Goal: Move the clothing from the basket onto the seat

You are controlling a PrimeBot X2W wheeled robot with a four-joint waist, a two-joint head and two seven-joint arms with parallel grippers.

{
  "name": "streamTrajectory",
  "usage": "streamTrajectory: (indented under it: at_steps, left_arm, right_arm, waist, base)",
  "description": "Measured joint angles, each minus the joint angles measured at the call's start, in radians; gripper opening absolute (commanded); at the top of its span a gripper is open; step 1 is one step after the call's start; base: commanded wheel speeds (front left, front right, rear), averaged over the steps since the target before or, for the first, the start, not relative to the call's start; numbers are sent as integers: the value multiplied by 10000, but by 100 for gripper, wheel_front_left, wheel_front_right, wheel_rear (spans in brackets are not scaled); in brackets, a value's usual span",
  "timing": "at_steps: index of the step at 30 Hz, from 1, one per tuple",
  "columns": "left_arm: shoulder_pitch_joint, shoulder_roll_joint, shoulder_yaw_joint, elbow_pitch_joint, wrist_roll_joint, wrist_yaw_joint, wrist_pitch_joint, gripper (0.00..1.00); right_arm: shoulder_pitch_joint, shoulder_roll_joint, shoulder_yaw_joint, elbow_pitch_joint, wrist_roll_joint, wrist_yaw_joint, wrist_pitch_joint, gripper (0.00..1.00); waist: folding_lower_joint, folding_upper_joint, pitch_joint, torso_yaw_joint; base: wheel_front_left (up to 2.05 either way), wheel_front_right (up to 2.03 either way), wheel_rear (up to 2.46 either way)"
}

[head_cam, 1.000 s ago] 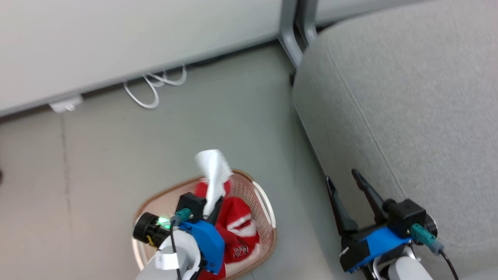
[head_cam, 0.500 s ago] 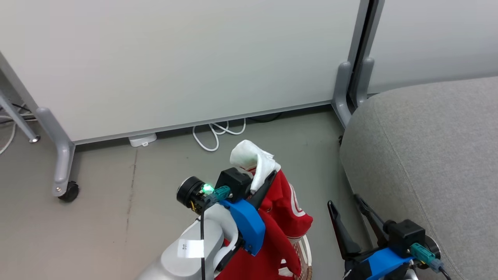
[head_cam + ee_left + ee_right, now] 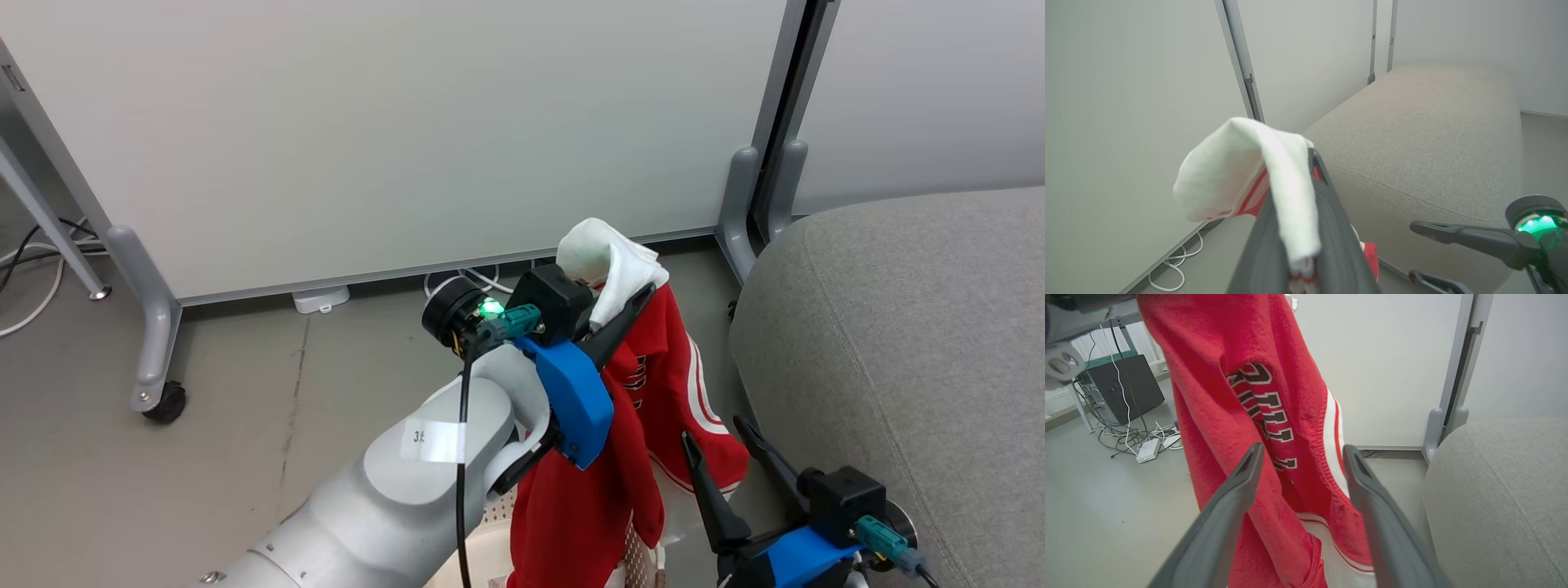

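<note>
My left gripper (image 3: 633,304) is shut on the white waistband of the red clothing (image 3: 665,371), which hangs down from it in the air, left of the grey seat (image 3: 898,343). The left wrist view has the white band (image 3: 1286,192) pinched between my fingers (image 3: 1331,228), with the seat (image 3: 1433,134) beyond. A sliver of the cream basket (image 3: 490,523) peeks out under my left forearm. My right gripper (image 3: 712,433) stands open low beside the seat. Its own view shows the lettered red clothing (image 3: 1229,408) hanging just past the open gripper (image 3: 1303,451).
White partition panels on grey feet, one with a caster (image 3: 163,400), close off the back. A power strip (image 3: 320,299) and cables (image 3: 33,269) lie along their base. A black box (image 3: 1126,388) with tangled wires stands on the floor to the left.
The head camera has tilted up. My left gripper has lifted the clothing out of the basket and carried it up and toward the seat. The right gripper has stayed open and low.
</note>
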Motion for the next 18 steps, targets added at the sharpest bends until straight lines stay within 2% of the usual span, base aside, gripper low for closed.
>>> streamTrajectory:
  at_steps: [6, 18]
  left_arm:
    - [-324, 0, -430, -188, -968, 102, 128, 0]
    - [-546, 2, -1327, 50, -1841, 311, -230, 0]
  right_arm:
    - [55, 2, 127, 6, 36, 0, 13, 100]
    - [101, 0, 282, 6, 111, 0, 15, 100]
  waist:
    - [0, -1, -110, -48]
    - [1, -1, -52, -115]
  base:
    - [0, 0, 0]
    - [0, 0, 0]
